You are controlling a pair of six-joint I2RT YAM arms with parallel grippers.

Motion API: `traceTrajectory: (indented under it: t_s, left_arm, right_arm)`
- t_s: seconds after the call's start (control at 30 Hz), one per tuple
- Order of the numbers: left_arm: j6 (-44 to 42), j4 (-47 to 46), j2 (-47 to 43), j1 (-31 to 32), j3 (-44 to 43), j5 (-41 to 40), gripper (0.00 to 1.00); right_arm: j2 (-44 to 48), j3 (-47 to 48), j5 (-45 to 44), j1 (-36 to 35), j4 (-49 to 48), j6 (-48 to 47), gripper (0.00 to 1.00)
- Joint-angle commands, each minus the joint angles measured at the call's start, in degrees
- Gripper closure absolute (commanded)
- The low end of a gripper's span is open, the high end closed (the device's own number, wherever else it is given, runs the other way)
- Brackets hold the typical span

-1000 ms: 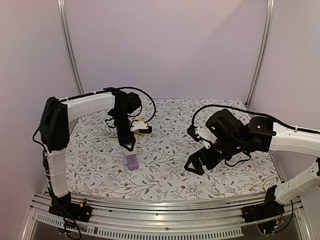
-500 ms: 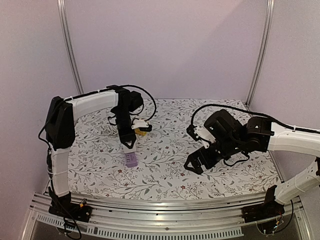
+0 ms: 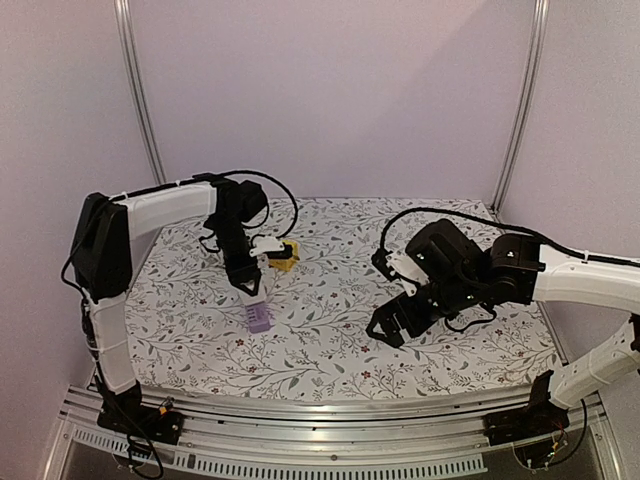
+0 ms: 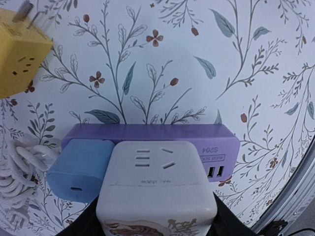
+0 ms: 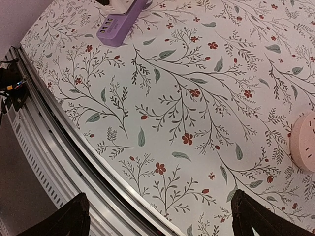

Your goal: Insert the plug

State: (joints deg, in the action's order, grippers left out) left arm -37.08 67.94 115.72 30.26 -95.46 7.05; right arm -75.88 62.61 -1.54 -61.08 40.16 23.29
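In the left wrist view a white cube plug (image 4: 155,182) sits between my left gripper's black fingers (image 4: 231,223), and the left gripper (image 4: 155,219) is shut on it. The plug rests against the top face of a purple power strip (image 4: 147,132); its prongs are hidden. A blue adapter (image 4: 78,169) sits on the strip just to its left. From above, the left gripper (image 3: 251,288) points down at the strip (image 3: 260,319). My right gripper (image 3: 385,325) hangs open over the cloth, well to the right, with nothing between its fingers (image 5: 78,211).
A yellow cube socket (image 4: 19,51) lies on the floral cloth behind the strip, also seen from above as the yellow cube (image 3: 286,254). A white coiled cable (image 4: 15,164) lies left of the strip. A pink round object (image 5: 305,142) sits near the right gripper. A metal rail (image 3: 320,410) runs along the near edge.
The left arm's wrist and forearm have swung a little to the left while the gripper stays down on the strip with the plug. The right arm has barely moved.
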Motion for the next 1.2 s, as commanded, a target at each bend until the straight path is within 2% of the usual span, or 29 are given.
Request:
traceTrajectory:
  t_s: [0.0, 0.2, 0.5, 0.8, 0.97, 1.17]
  left_arm:
    - [-0.49, 9.06, 0.32, 2.56, 6.95, 7.61, 1.0]
    - [-1.22, 9.49, -3.06, 6.12, 11.92, 1.17, 1.0]
    - [-4.85, 3.91, -15.94, 9.75, 20.32, 7.03, 1.0]
    - [-3.75, -3.27, -19.35, 9.31, 28.75, 5.74, 1.0]
    - [-3.28, -1.74, -15.72, 12.22, 27.18, -1.67, 1.0]
    - [-0.09, 4.67, -3.77, 15.4, 20.1, -9.26, 1.0]
  right_arm:
    - [0.4, -0.44, -1.01, -0.36, -0.84, -0.17, 0.01]
    - [0.66, -1.39, -0.92, -0.43, -1.38, 0.85, 0.01]
    - [3.76, -5.63, -2.62, -0.77, -3.28, 2.82, 0.01]
    - [5.59, -9.01, -3.16, -0.92, -5.16, 4.41, 0.01]
    - [6.13, -10.17, -2.81, -0.96, -5.52, 4.36, 0.01]
    - [5.28, -10.1, -2.09, -0.96, -5.85, 3.53, 0.01]
